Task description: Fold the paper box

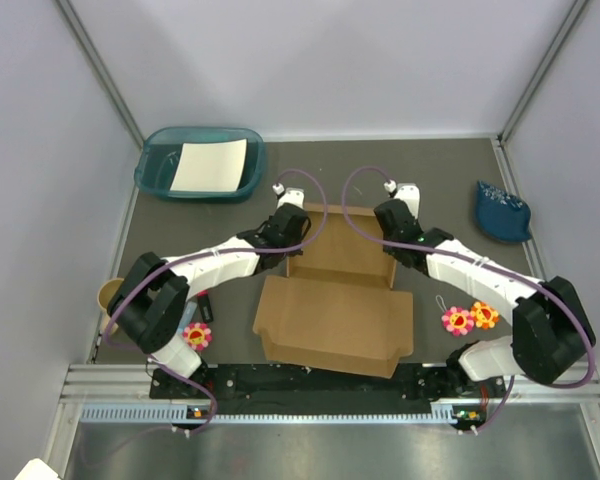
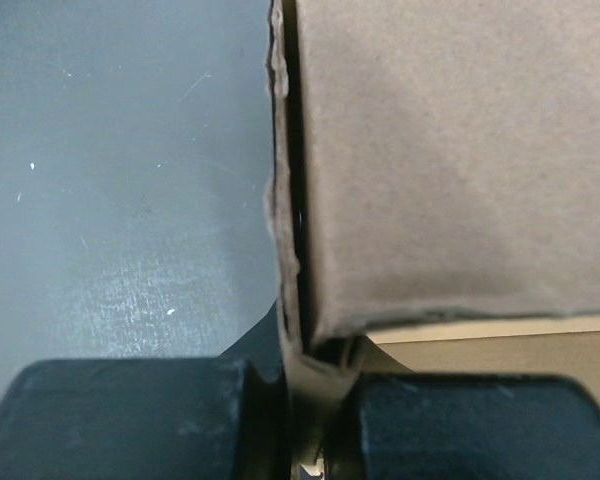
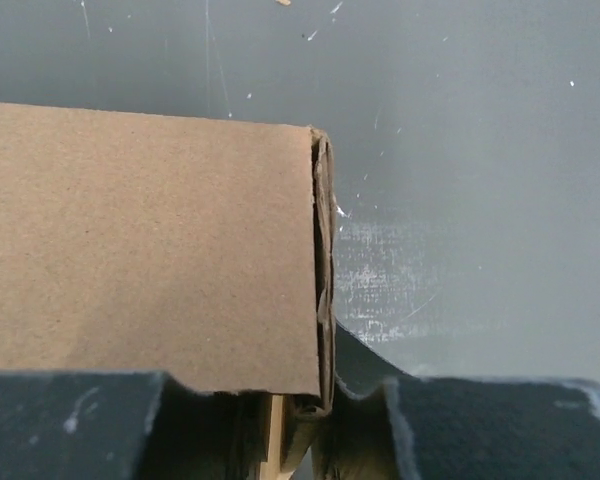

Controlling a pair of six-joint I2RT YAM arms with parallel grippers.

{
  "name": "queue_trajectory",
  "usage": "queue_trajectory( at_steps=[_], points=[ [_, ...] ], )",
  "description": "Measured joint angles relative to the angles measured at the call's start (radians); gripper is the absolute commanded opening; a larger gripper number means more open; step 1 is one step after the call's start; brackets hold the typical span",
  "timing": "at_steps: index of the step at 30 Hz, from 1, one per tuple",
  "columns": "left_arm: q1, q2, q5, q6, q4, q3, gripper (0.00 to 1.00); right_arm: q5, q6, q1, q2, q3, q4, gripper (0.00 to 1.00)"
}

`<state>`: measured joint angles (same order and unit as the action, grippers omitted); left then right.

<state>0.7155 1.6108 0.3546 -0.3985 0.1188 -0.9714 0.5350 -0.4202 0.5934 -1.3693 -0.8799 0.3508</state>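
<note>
The brown paper box (image 1: 335, 310) lies in the middle of the table, with its lid panel flat toward me and its tray part at the far side. My left gripper (image 1: 292, 245) is at the tray's far left corner. In the left wrist view the gripper (image 2: 318, 400) is shut on the box's (image 2: 450, 150) upright folded side wall. My right gripper (image 1: 390, 245) is at the far right corner. There the gripper (image 3: 300, 410) straddles the right side wall of the box (image 3: 140, 240). The wall rests against the outer finger (image 3: 460, 430), and a dark gap shows on the inner side.
A teal tray (image 1: 155, 170) holding a white sheet (image 1: 210, 165) stands at the back left. A dark blue pouch (image 1: 502, 212) lies at the back right. Flower toys lie at the front left (image 1: 197, 335) and the front right (image 1: 468, 318). A brown cup (image 1: 110, 295) sits at the left edge.
</note>
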Motion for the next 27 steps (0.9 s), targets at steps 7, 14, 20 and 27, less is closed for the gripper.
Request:
queue_trajectory(
  at_steps=[7, 14, 20, 27],
  points=[
    [0.013, -0.009, -0.016, 0.002, 0.069, -0.015, 0.0, -0.071, -0.003, 0.0, 0.015, -0.006, 0.087, 0.49],
    [0.027, -0.046, -0.012, -0.005, -0.004, 0.047, 0.0, -0.129, -0.002, 0.0, 0.148, 0.013, 0.067, 0.57],
    [0.032, -0.102, 0.032, -0.027, -0.259, 0.213, 0.0, -0.206, 0.001, 0.002, 0.291, 0.134, -0.021, 0.75],
    [0.034, -0.096, 0.113, -0.053, -0.501, 0.315, 0.0, -0.332, 0.02, 0.002, 0.446, 0.227, -0.125, 0.89]
  ],
)
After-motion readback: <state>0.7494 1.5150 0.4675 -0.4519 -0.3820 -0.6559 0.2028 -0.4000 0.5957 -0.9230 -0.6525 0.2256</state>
